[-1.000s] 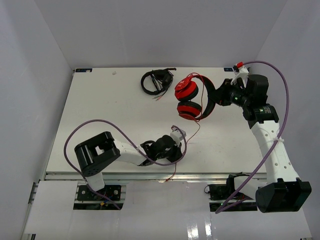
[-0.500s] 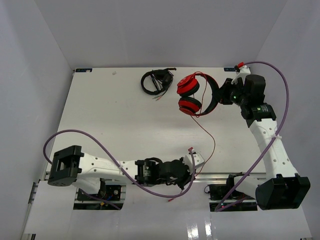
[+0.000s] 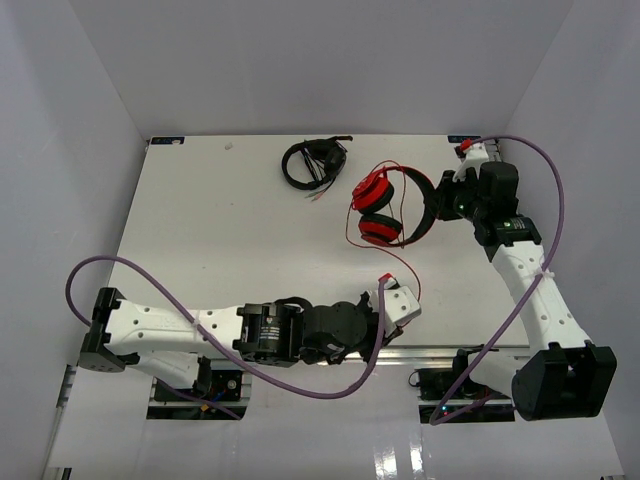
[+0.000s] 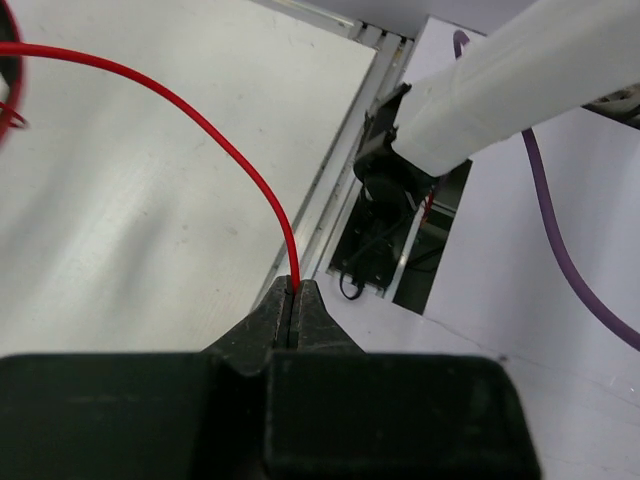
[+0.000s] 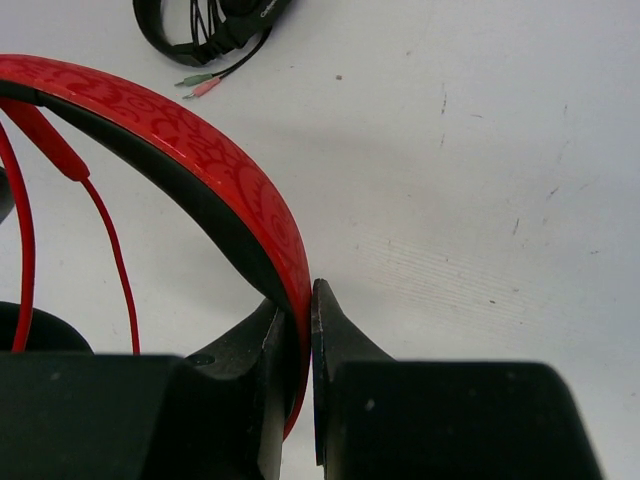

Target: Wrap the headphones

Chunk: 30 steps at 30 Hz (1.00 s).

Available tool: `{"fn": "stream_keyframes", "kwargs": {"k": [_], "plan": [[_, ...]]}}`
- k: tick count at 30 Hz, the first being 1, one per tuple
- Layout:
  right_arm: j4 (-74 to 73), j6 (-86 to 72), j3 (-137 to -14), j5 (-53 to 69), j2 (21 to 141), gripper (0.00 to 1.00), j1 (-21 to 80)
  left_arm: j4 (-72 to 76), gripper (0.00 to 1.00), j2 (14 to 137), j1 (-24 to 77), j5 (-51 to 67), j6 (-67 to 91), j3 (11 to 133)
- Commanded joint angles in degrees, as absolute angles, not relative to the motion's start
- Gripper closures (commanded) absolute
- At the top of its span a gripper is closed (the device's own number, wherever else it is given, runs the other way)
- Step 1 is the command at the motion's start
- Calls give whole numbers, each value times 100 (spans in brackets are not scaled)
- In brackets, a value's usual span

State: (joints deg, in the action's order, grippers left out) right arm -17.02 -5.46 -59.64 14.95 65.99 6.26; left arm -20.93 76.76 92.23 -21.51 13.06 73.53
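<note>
The red headphones (image 3: 378, 208) with black padding sit at the table's back right, and my right gripper (image 3: 441, 201) is shut on their headband. In the right wrist view the red headband (image 5: 200, 155) runs down between the fingertips of the right gripper (image 5: 305, 300). The thin red cable (image 3: 349, 225) loops from the ear cups toward the near edge. My left gripper (image 3: 411, 298) is shut on it there. In the left wrist view the cable (image 4: 200, 125) arcs up out of the closed tips of the left gripper (image 4: 295, 290).
All-black headphones (image 3: 312, 163) with a dark cable lie at the back centre, just left of the red pair, and show as black headphones (image 5: 205, 25) in the right wrist view. The table's near rail (image 4: 345, 170) and the right arm's base lie just beyond the left gripper.
My left arm has swung right along the near edge, carrying the cable with it. The cable now bows out left of the ear cups. The right gripper has shifted the headphones slightly.
</note>
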Motion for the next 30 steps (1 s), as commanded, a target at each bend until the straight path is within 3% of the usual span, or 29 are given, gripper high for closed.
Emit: {"fn": "stream_keyframes", "kwargs": {"k": [1, 17, 30], "plan": [[-1072, -66, -5678, 1932, 6287, 92, 742, -2742, 100, 7519, 9239, -2745, 579, 7980], [-1085, -72, -5681, 1586, 6151, 92, 1002, -2893, 100, 7332, 9026, -2217, 859, 8120], [-1389, -1160, -6410, 2526, 6691, 92, 961, -1316, 100, 6601, 9020, -1824, 1821, 5595]]}}
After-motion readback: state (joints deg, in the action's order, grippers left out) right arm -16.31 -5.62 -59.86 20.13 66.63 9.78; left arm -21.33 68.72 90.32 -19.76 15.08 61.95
